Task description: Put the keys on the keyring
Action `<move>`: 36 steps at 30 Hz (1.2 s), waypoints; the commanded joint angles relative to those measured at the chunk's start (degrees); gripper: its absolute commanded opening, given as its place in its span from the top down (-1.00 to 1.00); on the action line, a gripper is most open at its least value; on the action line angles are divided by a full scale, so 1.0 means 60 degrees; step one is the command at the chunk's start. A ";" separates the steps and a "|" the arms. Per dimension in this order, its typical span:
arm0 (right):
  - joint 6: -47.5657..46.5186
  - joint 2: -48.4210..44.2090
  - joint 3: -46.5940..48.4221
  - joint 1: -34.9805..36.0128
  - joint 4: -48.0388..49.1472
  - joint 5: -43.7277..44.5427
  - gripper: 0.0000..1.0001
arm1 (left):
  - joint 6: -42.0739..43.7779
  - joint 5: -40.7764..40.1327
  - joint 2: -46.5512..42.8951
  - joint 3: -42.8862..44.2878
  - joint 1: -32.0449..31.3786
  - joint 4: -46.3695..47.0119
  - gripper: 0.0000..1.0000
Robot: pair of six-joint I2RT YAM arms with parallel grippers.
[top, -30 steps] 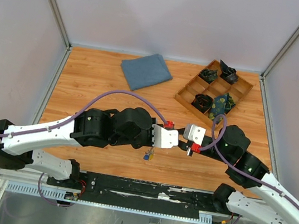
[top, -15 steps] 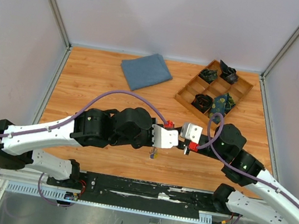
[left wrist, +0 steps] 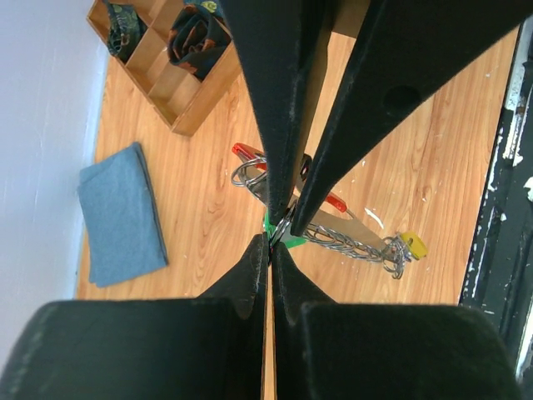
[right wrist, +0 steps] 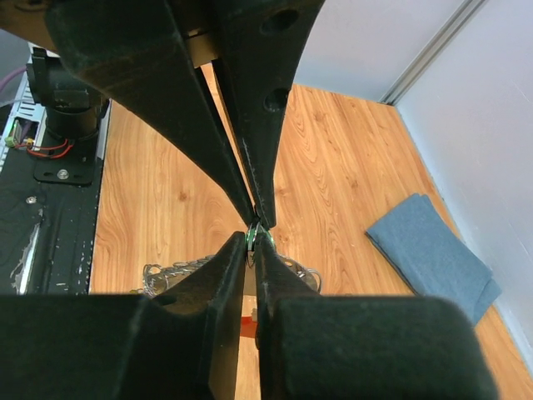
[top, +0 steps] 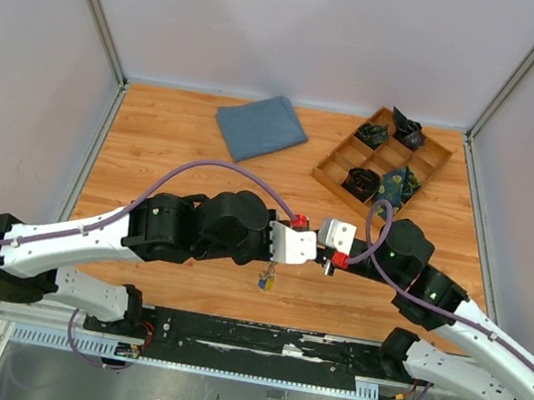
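My left gripper and right gripper meet tip to tip above the table's near middle. In the left wrist view my left gripper is shut on a small silver ring. In the right wrist view my right gripper is shut on the same silver ring. A silver chain with a yellow end hangs below it. It also shows in the top view and the right wrist view. A red piece shows partly behind the right fingers.
A folded blue cloth lies at the back middle. A wooden compartment tray with dark items stands at the back right. The table's black front rail runs below the arms. Grey walls enclose three sides.
My right gripper has moved left until its tips meet my left gripper's. The hanging chain has swung slightly. The left arm has hardly moved.
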 commanded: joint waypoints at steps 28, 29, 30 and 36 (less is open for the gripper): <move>0.0020 -0.0598 0.0589 0.0133 0.0119 -0.0586 0.99 | 0.0166 0.1475 -0.1506 -0.0886 -0.0062 0.1816 0.42; -0.0005 -0.0608 0.0627 0.0135 0.0053 -0.0606 0.99 | 0.0174 0.1546 -0.1534 -0.0891 -0.0066 0.1803 0.40; -0.0054 -0.0614 0.0670 0.0135 -0.0058 -0.0633 1.00 | 0.0195 0.1580 -0.1550 -0.0906 -0.0062 0.1789 0.38; -0.0231 -0.0670 0.0856 0.0135 -0.0553 -0.0687 0.99 | 0.0316 0.1876 -0.1574 -0.0870 -0.0062 0.1650 0.29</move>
